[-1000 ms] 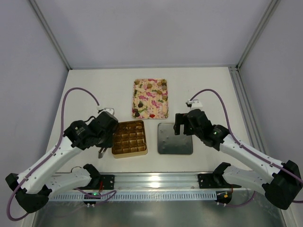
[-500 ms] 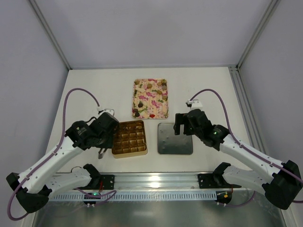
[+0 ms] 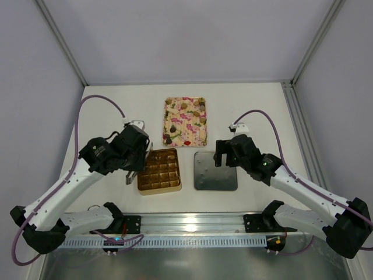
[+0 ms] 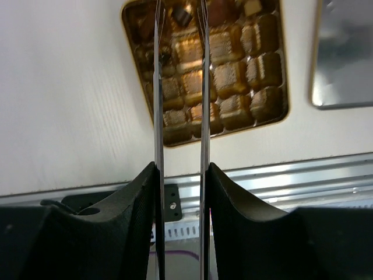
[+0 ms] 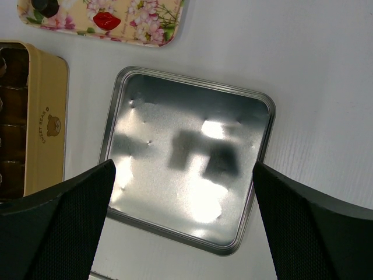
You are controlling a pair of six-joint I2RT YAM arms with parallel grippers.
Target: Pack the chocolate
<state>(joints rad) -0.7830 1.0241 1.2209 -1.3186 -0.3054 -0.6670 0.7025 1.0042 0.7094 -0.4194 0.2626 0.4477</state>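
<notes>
Could tip a seated piece of the chocolate (image 4: 233, 81) out of its cell, or drag the gold box (image 3: 159, 188) sideways, by lifting away crookedly (thin blades, tight cells). Packed in that box, near centre, just left of the upturned lid (image 3: 215, 171). Left gripper (image 4: 179, 23): narrowly parted above the far-left cells, nothing visibly pinched; tips out of view, contact impossible to tell. Right gripper (image 5: 183, 175): spread wide above the lid, holding nothing.
</notes>
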